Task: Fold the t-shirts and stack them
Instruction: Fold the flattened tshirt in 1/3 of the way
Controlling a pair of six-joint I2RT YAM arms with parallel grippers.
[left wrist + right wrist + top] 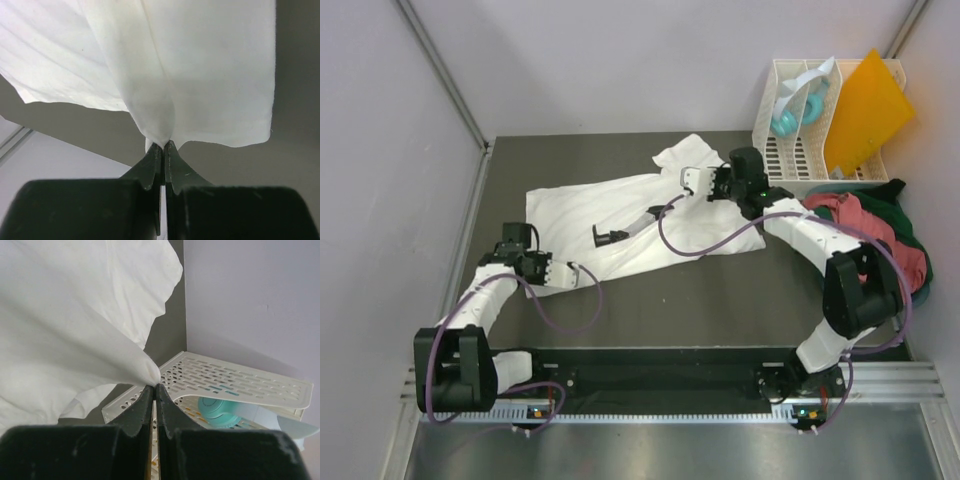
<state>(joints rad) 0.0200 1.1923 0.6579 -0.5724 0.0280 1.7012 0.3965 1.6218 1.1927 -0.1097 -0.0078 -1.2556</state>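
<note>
A large white t-shirt (620,210) lies spread on the dark table, partly lifted. My left gripper (563,272) is shut on the shirt's near-left edge. In the left wrist view the cloth (200,65) gathers into a pinch between the closed tips of that gripper (163,145). My right gripper (686,180) is shut on the shirt's far part near a sleeve. In the right wrist view a fold of the shirt (65,330) runs into the closed tips of that gripper (154,386). A salmon-red t-shirt (865,228) and a dark green t-shirt (900,198) lie crumpled at the right.
A white slatted rack (795,150) stands at the back right corner with an orange sheet (868,108) and a teal object (788,118) in it. The rack (235,380) is close behind the right gripper's tips. Walls enclose the table on the left, back and right.
</note>
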